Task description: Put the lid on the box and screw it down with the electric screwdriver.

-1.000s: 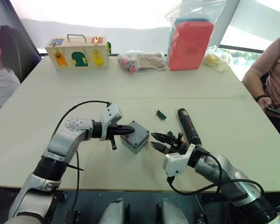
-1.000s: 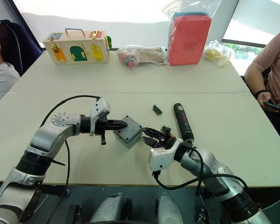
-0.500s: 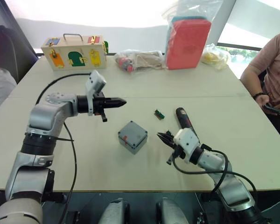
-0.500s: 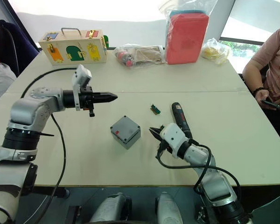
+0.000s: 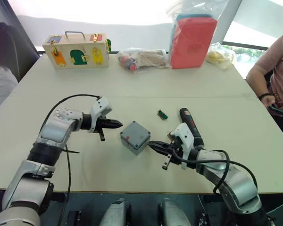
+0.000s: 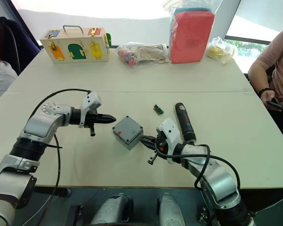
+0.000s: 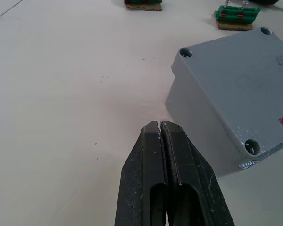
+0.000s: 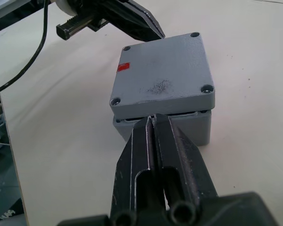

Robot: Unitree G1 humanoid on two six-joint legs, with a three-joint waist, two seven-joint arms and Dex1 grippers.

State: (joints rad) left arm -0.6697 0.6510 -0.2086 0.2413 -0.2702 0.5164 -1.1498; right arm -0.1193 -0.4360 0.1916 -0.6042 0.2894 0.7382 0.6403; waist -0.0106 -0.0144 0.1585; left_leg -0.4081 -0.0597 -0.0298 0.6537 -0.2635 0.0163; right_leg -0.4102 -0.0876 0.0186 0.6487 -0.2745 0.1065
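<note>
The grey lid (image 8: 162, 82) lies on top of the grey box (image 8: 195, 126), with a red mark near one corner and screw holes at its corners. A thin gap shows between lid and box on the side facing my right gripper. My left gripper (image 5: 119, 124) is shut and empty, its tip just left of the box (image 5: 135, 137). Shut and empty as well, my right gripper (image 5: 151, 144) points at the box's right side, close to the seam. The dark electric screwdriver (image 5: 191, 126) lies on the table behind my right arm.
Small green terminal blocks (image 5: 162, 114) lie beyond the box. At the back stand a wooden latch box (image 5: 78, 51), a plastic bag of items (image 5: 141, 60) and a red bag (image 5: 192, 41). People sit at the left (image 5: 0, 80) and right (image 5: 273, 70) table edges.
My left gripper came down and in from a raised spot to the box's left side. My right gripper moved left to the box's right side. The box stayed put.
</note>
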